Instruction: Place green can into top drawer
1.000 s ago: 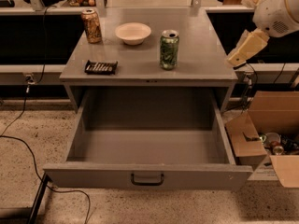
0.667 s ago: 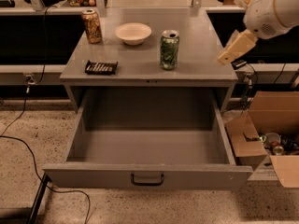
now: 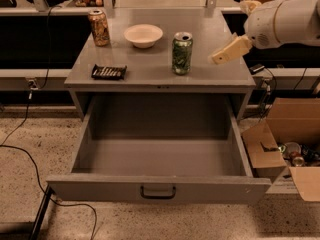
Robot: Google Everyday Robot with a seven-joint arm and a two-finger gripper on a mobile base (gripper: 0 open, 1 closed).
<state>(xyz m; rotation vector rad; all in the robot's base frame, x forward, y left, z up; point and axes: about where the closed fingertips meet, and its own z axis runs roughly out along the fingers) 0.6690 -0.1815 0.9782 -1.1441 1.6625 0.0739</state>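
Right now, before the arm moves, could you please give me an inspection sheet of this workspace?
Surface: grey metal cabinet top, flat.
Job's things: green drink can upright on top; wide grey top drawer pulled open.
Clutter: orange-brown can, cream bowl, dark flat packet.
Grippers: tan gripper in the air right of green can, apart.
Cables: black cable on floor, left.
Surroundings: open cardboard box, right.
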